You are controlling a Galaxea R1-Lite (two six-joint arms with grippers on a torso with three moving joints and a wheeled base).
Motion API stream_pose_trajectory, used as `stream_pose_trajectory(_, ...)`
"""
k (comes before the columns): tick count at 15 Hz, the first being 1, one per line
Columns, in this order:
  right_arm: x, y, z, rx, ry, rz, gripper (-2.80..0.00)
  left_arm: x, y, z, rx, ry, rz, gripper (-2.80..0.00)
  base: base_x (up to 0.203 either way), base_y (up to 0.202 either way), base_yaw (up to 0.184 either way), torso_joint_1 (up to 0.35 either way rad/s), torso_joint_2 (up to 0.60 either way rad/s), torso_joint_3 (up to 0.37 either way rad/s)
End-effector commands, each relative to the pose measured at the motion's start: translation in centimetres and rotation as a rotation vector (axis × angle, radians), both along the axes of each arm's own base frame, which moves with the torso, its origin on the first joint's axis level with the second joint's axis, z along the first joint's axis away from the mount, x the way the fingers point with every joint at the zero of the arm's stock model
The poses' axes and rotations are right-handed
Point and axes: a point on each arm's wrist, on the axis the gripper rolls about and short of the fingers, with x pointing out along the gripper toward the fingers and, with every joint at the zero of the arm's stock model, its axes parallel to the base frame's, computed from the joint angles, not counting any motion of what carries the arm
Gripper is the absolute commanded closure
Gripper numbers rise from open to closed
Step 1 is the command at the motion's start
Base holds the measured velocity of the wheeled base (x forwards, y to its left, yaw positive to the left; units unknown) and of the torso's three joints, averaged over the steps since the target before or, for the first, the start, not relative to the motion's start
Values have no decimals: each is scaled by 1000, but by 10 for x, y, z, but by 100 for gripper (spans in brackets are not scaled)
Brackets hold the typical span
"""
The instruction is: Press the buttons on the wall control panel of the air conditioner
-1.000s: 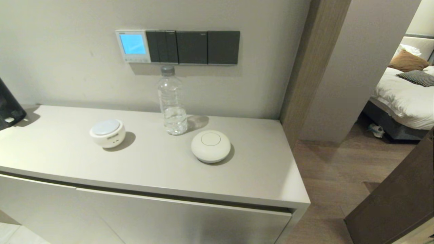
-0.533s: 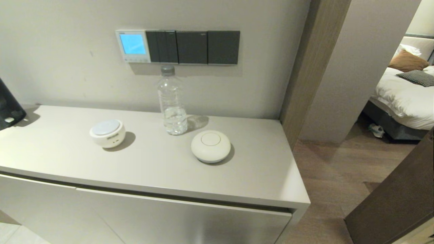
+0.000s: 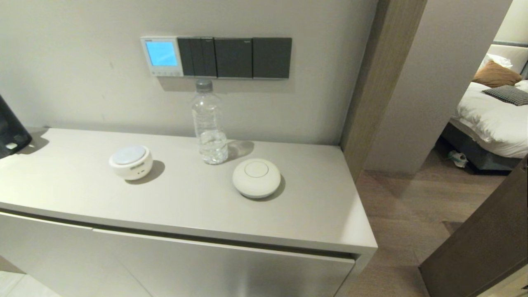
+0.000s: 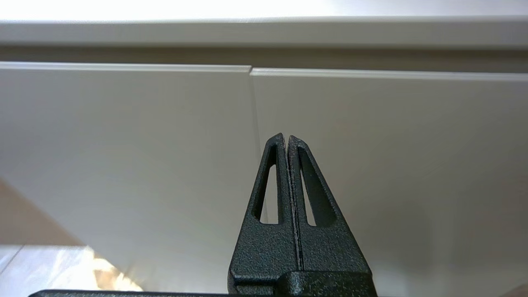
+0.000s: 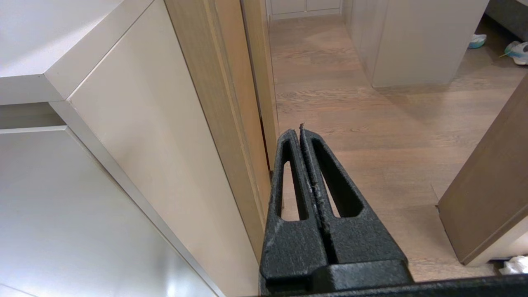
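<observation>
The air conditioner's wall control panel (image 3: 161,56) is a small white-framed square with a glowing light blue screen, on the wall above the cabinet. Its buttons (image 3: 165,73) are a row of tiny pale keys along its bottom edge. Neither arm shows in the head view. My left gripper (image 4: 286,138) is shut and empty, low in front of the cabinet doors. My right gripper (image 5: 298,131) is shut and empty, low beside the cabinet's right end, over the wooden floor.
Three dark grey switch plates (image 3: 235,57) sit right of the panel. On the cabinet top (image 3: 313,214) stand a clear water bottle (image 3: 209,123) below the switches, a white round device (image 3: 130,161) and a white round puck (image 3: 256,178). A black object (image 3: 10,128) is at far left.
</observation>
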Motion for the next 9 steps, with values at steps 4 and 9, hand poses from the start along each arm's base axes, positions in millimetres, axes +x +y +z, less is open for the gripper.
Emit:
stream_pose_trajectory(4, 0, 0, -1, 0, 3, 0, 0, 1, 0, -3, -12, -3, 5, 0, 0, 0, 0, 0, 0, 0)
stream_pose_trajectory(9, 0, 0, -1, 0, 3, 0, 0, 1, 0, -2, -43, -9, 2, 0, 0, 0, 0, 0, 0, 0)
